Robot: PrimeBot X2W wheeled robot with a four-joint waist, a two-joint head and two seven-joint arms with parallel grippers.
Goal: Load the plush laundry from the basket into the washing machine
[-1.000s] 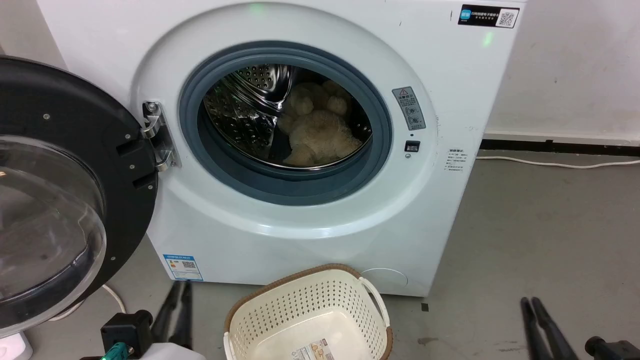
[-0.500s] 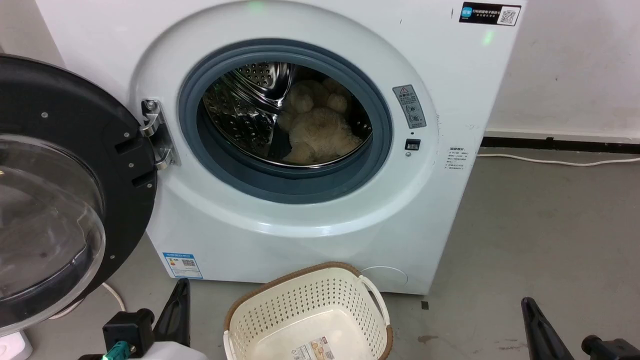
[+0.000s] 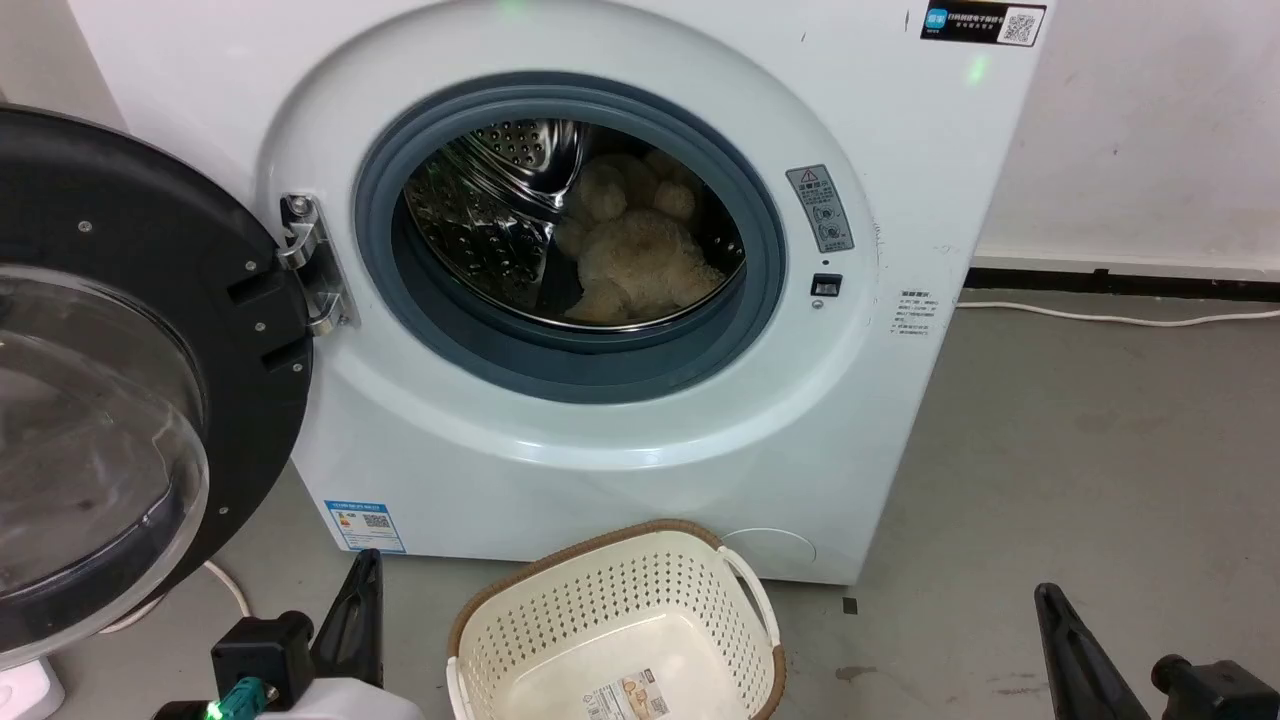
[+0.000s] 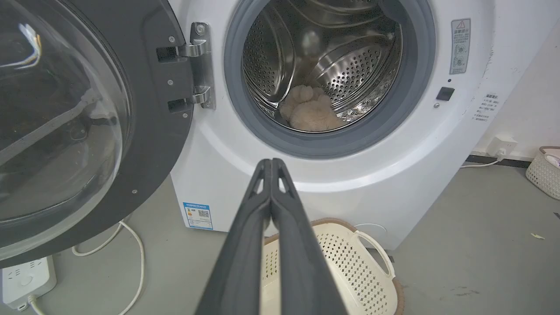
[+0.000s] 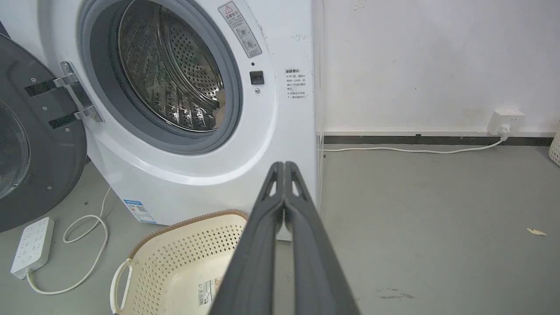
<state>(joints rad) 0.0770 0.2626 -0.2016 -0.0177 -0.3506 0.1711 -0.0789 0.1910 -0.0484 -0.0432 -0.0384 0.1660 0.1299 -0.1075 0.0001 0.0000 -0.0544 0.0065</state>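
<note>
A washing machine [image 3: 600, 480] with a smooth, glossy white shell. Its door seal [image 3: 470, 345] is matt grey rubber, and the drum [image 3: 480, 230] is mirror-bright perforated steel. The door [image 3: 150, 200] has a matt black rim, a clear shiny window and a polished metal hinge [image 3: 310, 265]. The plush toy [image 3: 640, 265] is fluffy, shaggy cream pile. The basket [image 3: 600, 610] is smooth cream perforated plastic with a brown woven-look rim. The floor [image 3: 1080, 450] is dull, scuffed grey. The left gripper [image 4: 271, 162] and right gripper [image 5: 284, 165] are matt dark grey.
</note>
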